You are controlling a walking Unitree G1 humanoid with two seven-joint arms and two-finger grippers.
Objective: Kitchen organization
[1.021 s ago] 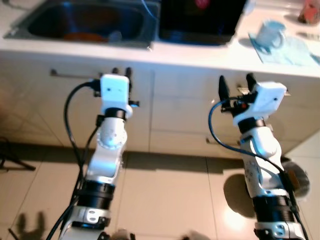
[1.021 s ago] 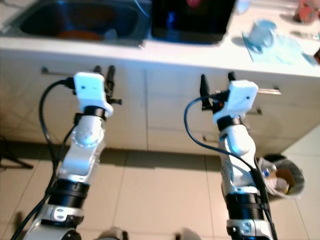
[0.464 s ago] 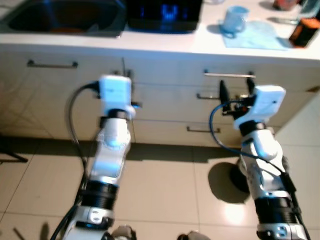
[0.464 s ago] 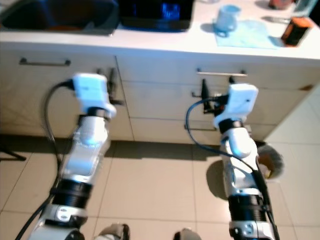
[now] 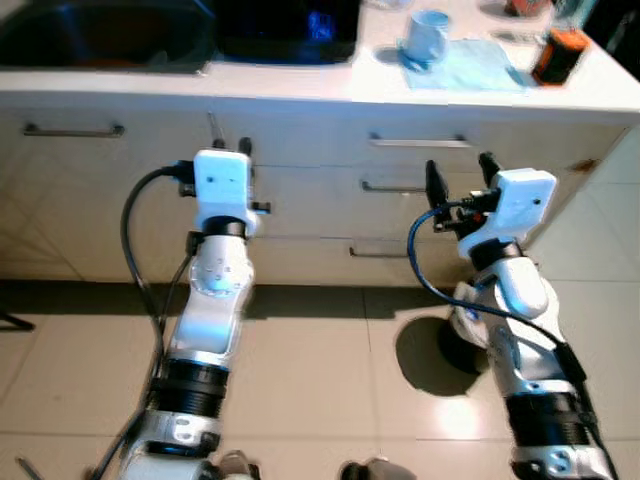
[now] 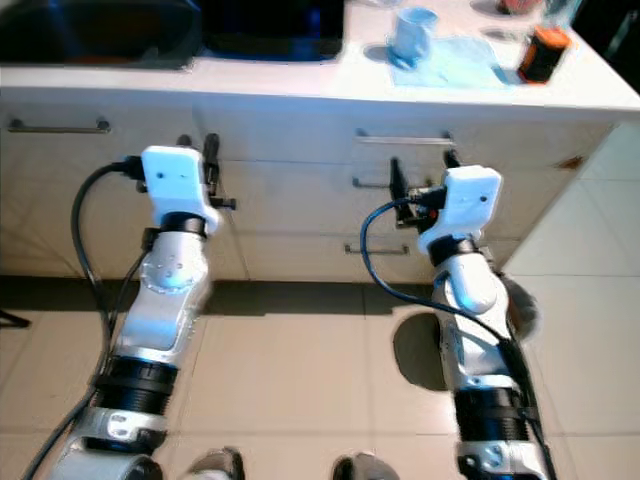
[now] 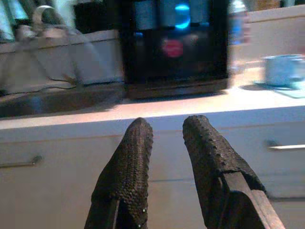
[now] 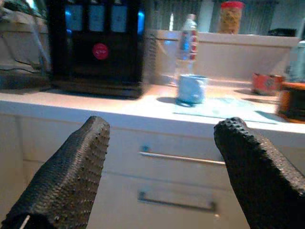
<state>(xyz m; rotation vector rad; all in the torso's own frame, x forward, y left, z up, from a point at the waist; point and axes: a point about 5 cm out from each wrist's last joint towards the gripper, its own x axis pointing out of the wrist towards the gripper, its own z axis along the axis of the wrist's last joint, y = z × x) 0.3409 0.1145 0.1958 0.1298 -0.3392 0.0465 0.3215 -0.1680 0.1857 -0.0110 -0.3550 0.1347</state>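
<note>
Both arms are raised in front of the cabinet run below the desk [image 5: 300, 92], above a tiled floor [image 5: 330, 380]. The left hand [image 5: 229, 147] is level with the cabinet front near the sink [image 5: 100, 35]; its fingers [image 7: 128, 162] stand close together with only a narrow gap and hold nothing. The right hand [image 5: 458, 175] is level with the stacked drawers [image 5: 410, 190]; its fingers [image 8: 71, 171] are spread wide apart and hold nothing. Neither hand touches the cabinets. On the desk, a black appliance [image 5: 285, 25] with blue lights stands just beside the sink. To the robot's right of it, a pale blue mug [image 5: 427, 33] sits on a light blue cloth [image 5: 470, 65]. A black container with an orange top [image 5: 556, 55] stands near the cloth's right edge. In the right wrist view, a clear bottle [image 8: 188, 36] stands behind the mug. A metal handle [image 5: 70, 129] runs across the cabinet front under the sink.
</note>
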